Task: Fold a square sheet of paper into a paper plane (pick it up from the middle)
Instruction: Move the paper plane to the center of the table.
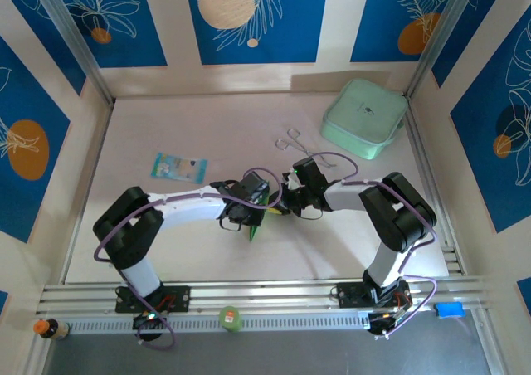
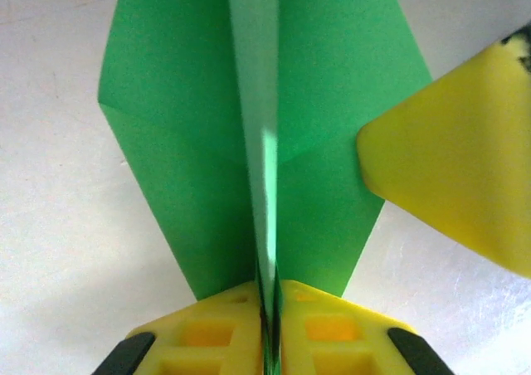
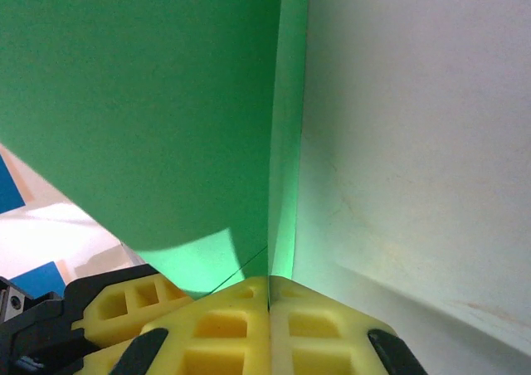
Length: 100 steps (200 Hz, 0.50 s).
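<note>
The paper plane (image 2: 191, 143) sits at the middle of the table (image 1: 149, 126), caught between the 2 wrists, and only the right pincer is clenched on it. The left gripper (image 2: 267, 299) has its jaws slightly open around the centre crease, so the 2 green flaps splay out to either side of the raised keel. As I judge it, this hold is meant to pin the fold line while the wings are worked. The right gripper (image 3: 270, 285) reaches in from the right and nips a thin edge of the same paper between its closed yellow pads (image 3: 332, 329). Seen from the left wrist, one of those pads lies against the right flap, probably to steady it or press it flat. Whether the flaps rest on the surface I cannot tell. From above, a green tip pokes out toward the near edge just beside the left wrist, so the long axis seems to run far to near, leaning slightly left — in line with the crease. Which end is the nose I cannot tell.
</note>
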Each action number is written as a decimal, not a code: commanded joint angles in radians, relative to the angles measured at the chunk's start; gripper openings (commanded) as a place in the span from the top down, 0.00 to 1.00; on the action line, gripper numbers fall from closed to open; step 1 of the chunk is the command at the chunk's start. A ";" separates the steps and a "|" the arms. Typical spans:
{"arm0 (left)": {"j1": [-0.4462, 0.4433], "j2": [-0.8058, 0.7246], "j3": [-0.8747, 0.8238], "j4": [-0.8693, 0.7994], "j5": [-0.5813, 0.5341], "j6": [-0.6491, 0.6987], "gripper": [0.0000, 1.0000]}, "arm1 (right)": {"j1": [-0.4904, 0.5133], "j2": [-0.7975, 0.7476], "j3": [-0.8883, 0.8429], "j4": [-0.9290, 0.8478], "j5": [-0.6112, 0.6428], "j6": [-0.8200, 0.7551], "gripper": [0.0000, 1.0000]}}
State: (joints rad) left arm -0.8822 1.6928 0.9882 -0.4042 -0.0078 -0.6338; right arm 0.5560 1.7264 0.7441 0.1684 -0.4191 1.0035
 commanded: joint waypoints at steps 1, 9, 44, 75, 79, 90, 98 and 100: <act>-0.008 0.019 0.007 -0.021 0.002 -0.011 0.87 | -0.005 -0.002 -0.014 -0.017 -0.018 -0.005 1.00; -0.008 0.015 0.008 -0.019 0.003 -0.010 0.87 | -0.005 -0.002 -0.015 -0.018 -0.017 -0.006 1.00; -0.009 -0.071 -0.011 0.014 -0.020 -0.006 0.75 | -0.007 -0.002 -0.016 -0.019 -0.016 -0.006 1.00; -0.008 -0.142 -0.022 0.033 -0.058 0.006 0.67 | -0.010 -0.002 -0.017 -0.019 -0.018 -0.006 1.00; -0.008 -0.148 -0.023 0.033 -0.064 0.009 0.66 | -0.010 -0.003 -0.016 -0.020 -0.017 -0.007 1.00; -0.003 -0.154 -0.028 0.039 -0.072 0.011 0.64 | -0.010 -0.004 -0.017 -0.018 -0.018 -0.005 1.00; 0.003 -0.152 -0.029 0.040 -0.069 0.014 0.63 | -0.010 -0.003 -0.017 -0.020 -0.019 -0.006 1.00; 0.004 -0.149 -0.029 0.040 -0.068 0.014 0.62 | -0.010 -0.003 -0.017 -0.020 -0.018 -0.006 1.00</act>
State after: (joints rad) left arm -0.8822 1.5593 0.9760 -0.3775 -0.0437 -0.6338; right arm 0.5514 1.7264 0.7441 0.1684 -0.4191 1.0031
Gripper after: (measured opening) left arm 0.362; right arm 0.050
